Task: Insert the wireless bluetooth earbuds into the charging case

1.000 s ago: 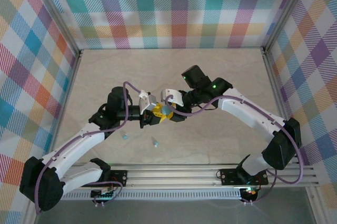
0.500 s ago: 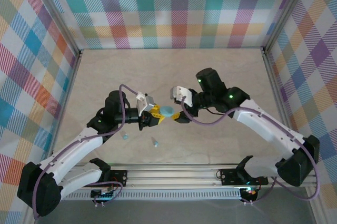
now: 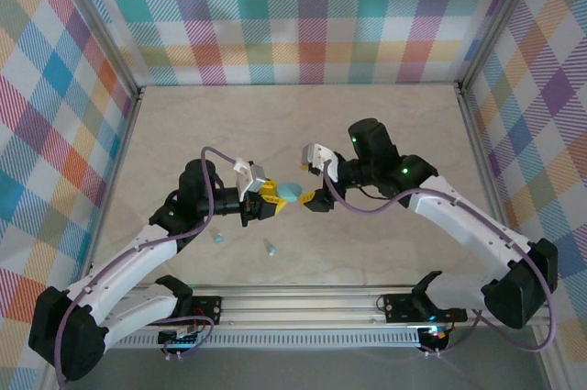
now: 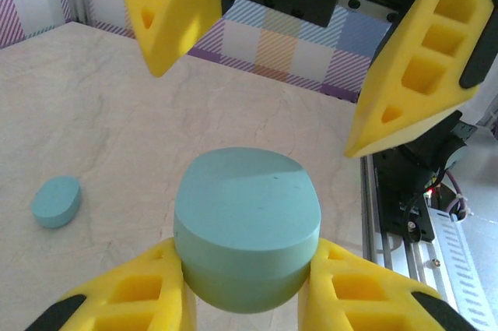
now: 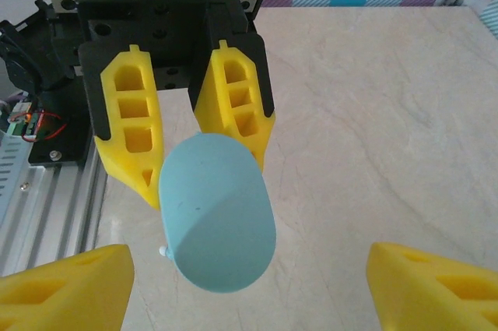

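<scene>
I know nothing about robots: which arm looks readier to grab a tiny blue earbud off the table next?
Probably the right. The right gripper is open and empty; the left gripper is shut on the charging case. An earbud lies on the table near both.

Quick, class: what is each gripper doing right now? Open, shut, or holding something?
Left gripper: shut on the case.
Right gripper: open, holding nothing.
</scene>
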Motion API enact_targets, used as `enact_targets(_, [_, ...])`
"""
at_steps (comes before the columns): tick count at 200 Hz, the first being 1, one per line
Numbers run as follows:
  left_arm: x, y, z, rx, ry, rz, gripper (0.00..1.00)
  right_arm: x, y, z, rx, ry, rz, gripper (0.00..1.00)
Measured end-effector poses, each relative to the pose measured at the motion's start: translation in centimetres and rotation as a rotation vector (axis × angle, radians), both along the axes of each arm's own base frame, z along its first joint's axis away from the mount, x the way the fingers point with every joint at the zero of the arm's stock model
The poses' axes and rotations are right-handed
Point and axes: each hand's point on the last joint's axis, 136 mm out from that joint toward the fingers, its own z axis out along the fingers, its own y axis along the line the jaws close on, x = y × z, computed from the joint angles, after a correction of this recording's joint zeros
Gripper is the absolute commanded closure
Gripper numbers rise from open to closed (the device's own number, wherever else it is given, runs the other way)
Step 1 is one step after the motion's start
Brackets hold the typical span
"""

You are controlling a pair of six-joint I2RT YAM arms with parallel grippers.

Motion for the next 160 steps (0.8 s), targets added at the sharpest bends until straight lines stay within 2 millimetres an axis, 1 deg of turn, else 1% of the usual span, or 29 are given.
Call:
enact_targets(24, [0.0, 0.0, 0.0, 0.0, 0.0, 0.0, 0.93, 0.2, 0.5, -0.7, -0.008, 0.037, 0.008, 0.21])
enact_targets(46, [-0.1, 0.1, 0.3, -0.005, -0.008, 0.001, 0.93, 0.3, 0.7, -1.0, -0.012, 0.05, 0.012, 0.22])
enact_targets(127, [0.2, 0.3, 0.4, -0.005, -0.016, 0.019, 0.94, 1.4, 0.9, -0.7, -0.029, 0.025, -0.026, 0.26])
enact_targets(160, [0.5, 0.5, 0.4, -0.001, -0.018, 0.037, 0.95, 2.1, 0.9, 0.1, -0.028, 0.001, -0.056, 0.26])
